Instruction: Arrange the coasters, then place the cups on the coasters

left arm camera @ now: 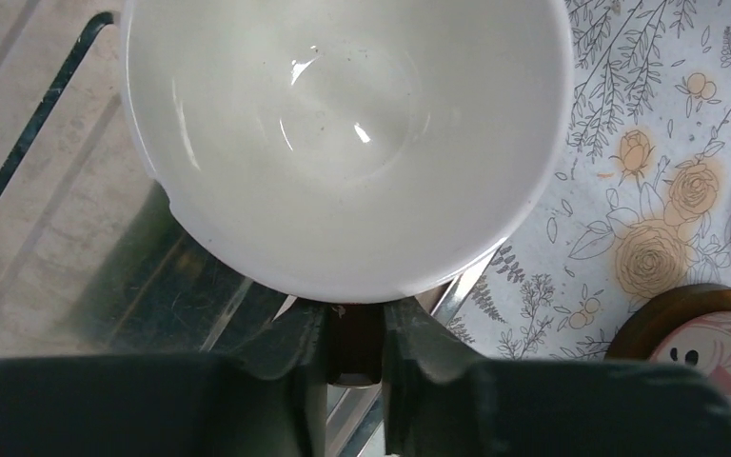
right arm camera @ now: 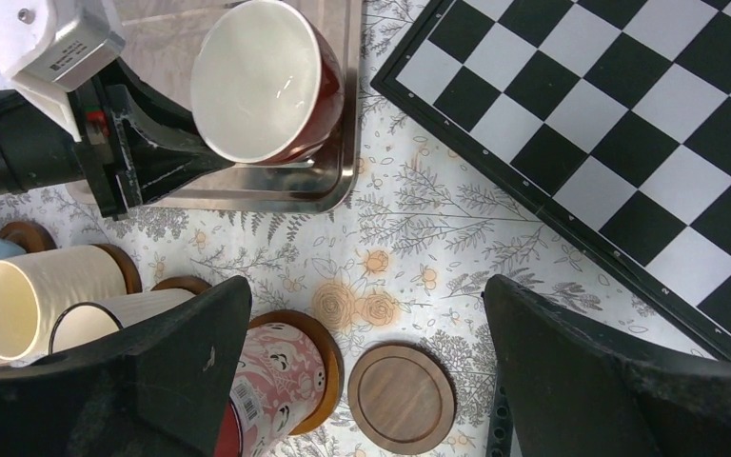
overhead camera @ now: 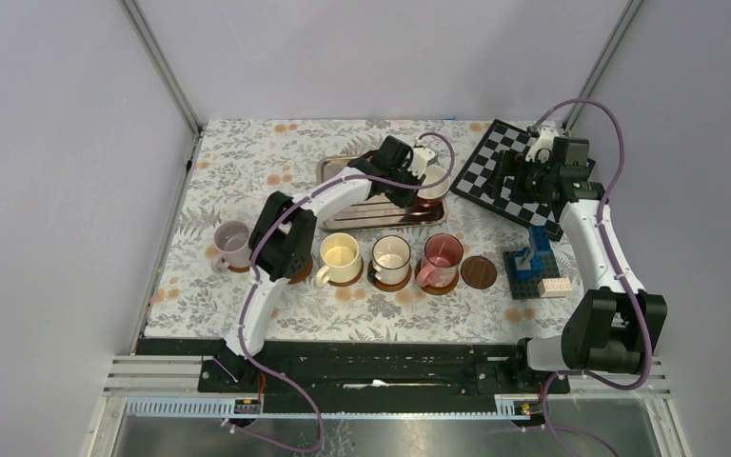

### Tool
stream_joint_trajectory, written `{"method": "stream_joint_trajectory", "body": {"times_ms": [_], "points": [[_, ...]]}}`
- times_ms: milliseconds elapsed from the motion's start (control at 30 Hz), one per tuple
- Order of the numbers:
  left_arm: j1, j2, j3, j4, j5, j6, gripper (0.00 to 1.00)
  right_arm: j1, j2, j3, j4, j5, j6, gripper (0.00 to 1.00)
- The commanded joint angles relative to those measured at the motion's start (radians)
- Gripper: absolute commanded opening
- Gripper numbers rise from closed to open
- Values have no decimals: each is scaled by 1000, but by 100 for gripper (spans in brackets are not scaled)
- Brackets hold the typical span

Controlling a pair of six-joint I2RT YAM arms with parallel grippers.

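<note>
Top view: the left claw (overhead camera: 417,183) is at the far centre over the tray (overhead camera: 343,171), closed on the red cup (overhead camera: 432,187) at the tray's right end. Nearer the arm bases, a row of cups sits on coasters. At the row's right end, just beside the pink cup (overhead camera: 440,260), one free coaster (overhead camera: 479,272) lies bare. This coaster lies near and slightly right of the red cup, so the carry is judged to run toward the arm bases with a small rightward offset. The right claw (overhead camera: 531,176) hangs over the chessboard (overhead camera: 481,171) at the far right. Left wrist view: the left claw (left arm camera: 354,328) is clamped on a dark part at the cup's side, judged to be the handle. The red cup (left arm camera: 343,133) shows its white inside straight to the camera, so its axis is about upright. The tray (left arm camera: 57,238) shows beneath it. Right wrist view: the right claw (right arm camera: 366,290) is spread wide and holds nothing. The free coaster (right arm camera: 402,397) lies low in the frame between its fingers, beside the pink cup (right arm camera: 271,390). The red cup (right arm camera: 262,81) is over the tray (right arm camera: 347,114), with the left claw (right arm camera: 190,157) on its left side. Whether its base has left the tray cannot be told. The right arm is nearer the coaster, but the left arm holds the cup, so the placing falls to the left arm.
</note>
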State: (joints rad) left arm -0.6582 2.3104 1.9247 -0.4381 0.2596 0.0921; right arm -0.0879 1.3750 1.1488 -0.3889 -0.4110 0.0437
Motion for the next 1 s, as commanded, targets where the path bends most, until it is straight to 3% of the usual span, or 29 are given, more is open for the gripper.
{"method": "stream_joint_trajectory", "body": {"times_ms": [0, 33, 67, 667, 967], "points": [[-3, 7, 42, 6, -43, -21, 8, -25, -35, 49, -14, 0, -2, 100], [-3, 6, 43, 7, -51, -24, 1, -29, -36, 50, -15, 0, -3, 100], [-2, 2, 43, 8, -57, -27, 0, -33, -38, 52, -16, 0, -6, 100], [11, -210, 112, 176, -153, -48, 0, -140, -82, 58, 19, -68, 43, 100], [-24, -392, -1, 338, -147, -140, 0, -222, -82, 79, 41, -94, 75, 100]]}}
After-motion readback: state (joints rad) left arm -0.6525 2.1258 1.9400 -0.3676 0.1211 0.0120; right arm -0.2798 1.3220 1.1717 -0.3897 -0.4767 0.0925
